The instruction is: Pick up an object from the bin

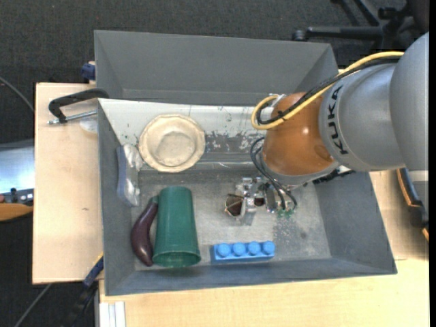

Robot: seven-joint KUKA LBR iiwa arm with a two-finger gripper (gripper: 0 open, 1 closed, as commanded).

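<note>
My gripper (248,200) hangs low over the middle of the bin floor, under the orange wrist cover. A small dark brown thing (234,207) lies right at its left side, touching or nearly touching it; whether it is gripped I cannot tell. A blue studded brick (243,251) lies flat just below the gripper, near the front wall. A green cup (175,226) lies on its side to the left, mouth toward the front.
A purple eggplant (142,234) rests against the cup's left side. A cream bowl (172,142) sits at the back left, and a clear plastic piece (127,177) lies along the left wall. The arm covers the bin's right back part.
</note>
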